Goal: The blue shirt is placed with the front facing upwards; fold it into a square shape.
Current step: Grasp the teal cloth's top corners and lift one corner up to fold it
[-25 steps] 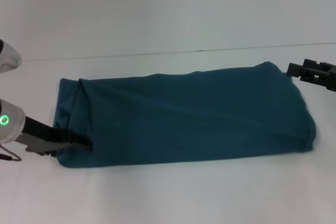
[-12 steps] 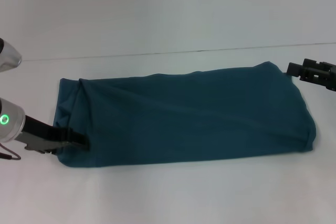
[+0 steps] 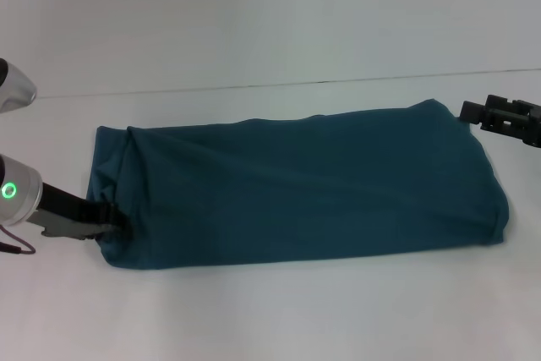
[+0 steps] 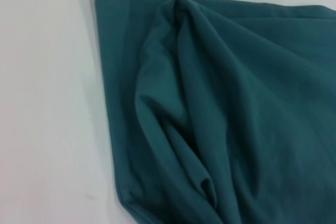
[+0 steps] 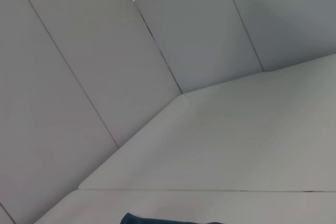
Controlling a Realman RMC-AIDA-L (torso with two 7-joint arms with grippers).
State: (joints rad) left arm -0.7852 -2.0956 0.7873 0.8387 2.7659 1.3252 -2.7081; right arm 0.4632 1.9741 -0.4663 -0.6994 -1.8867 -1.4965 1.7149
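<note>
Head view shows the dark teal-blue cotton shirt (image 3: 296, 188) already folded into a long band lying across the white table (image 3: 254, 31), its long axis running left to right. At its left short end the left gripper (image 3: 114, 224) sits at the near corner; whether its fingers are clamped on cloth I cannot tell. Just off the far right corner hangs the right gripper (image 3: 473, 111), its fingers equally unreadable. Squaring it likely means carrying one short end toward the other, and each arm is nearest its own end.
</note>
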